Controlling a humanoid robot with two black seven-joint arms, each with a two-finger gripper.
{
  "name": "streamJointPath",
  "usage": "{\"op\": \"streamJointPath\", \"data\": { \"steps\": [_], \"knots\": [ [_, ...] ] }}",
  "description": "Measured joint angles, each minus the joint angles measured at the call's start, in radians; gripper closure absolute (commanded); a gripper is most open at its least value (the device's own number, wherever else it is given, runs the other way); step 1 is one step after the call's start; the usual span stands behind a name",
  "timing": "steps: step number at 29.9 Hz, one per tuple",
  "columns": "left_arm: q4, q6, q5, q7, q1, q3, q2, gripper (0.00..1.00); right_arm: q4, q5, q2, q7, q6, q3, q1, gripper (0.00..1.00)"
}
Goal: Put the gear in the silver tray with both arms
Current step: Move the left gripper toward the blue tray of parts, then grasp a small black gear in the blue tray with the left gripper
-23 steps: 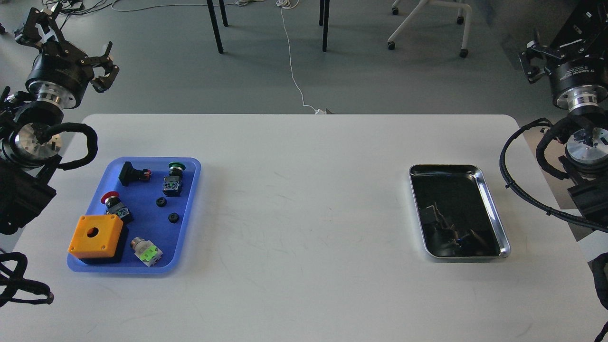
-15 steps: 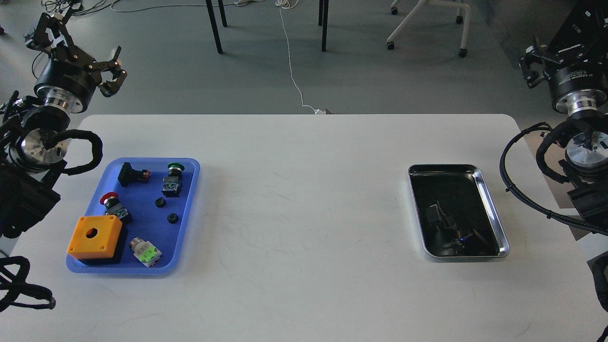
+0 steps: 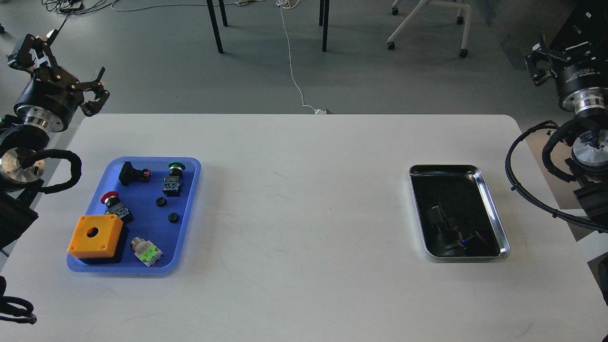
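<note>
A white desk fills most of the view, seen from above. Near its right edge lies the silver tray, a shiny metal rectangle with rounded corners, its long sides running from the far edge toward the near one. Its dark bottom acts as a mirror (only dim reflections show in it).

Near the left edge of the desk, well apart from the silver tray, sits a blue tray. In it are an orange box with a round hole in its top, at the near left corner; a red push button just behind the box; a green push button toward the far right corner; a black part with a red end at the far left; two small black rings near the middle; and a silver part with a light green block along the near side.

The left gripper hangs off the far left corner of the desk, over the floor, its jaws spread wide and holding nothing. The right gripper is raised beyond the far right corner; it is dark and partly cut off by the frame, but its jaws stand wide open.
</note>
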Motion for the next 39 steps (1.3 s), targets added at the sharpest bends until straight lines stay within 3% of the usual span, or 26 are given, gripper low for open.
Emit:
{"op": "streamJointPath", "data": {
  "steps": [14, 21, 26, 33, 39],
  "knots": [
    [-0.163, 0.000, 0.311, -0.008, 0.013, 0.100, 0.354, 0.02, 0.036, 0.001, 0.011, 0.039, 0.002, -0.003, -0.020, 0.01],
    [-0.523, 0.000, 0.513, -0.006, 0.019, 0.221, 0.592, 0.02, 0.072, 0.000, 0.014, 0.039, 0.003, -0.025, -0.022, 0.01],
    [-0.758, 0.000, 0.887, -0.012, 0.020, 0.288, 0.721, 0.03, 0.077, 0.000, 0.015, 0.039, 0.023, -0.026, -0.026, 0.01],
    [-0.894, 0.006, 1.377, -0.034, 0.025, 0.337, 0.747, 0.07, 0.138, 0.000, 0.009, 0.040, 0.078, -0.020, -0.088, 0.01],
    [-0.890, 0.147, 1.760, -0.039, 0.026, 0.429, 0.632, 0.13, 0.171, 0.000, -0.027, 0.041, 0.080, -0.011, -0.123, 0.01]
  ]
}}
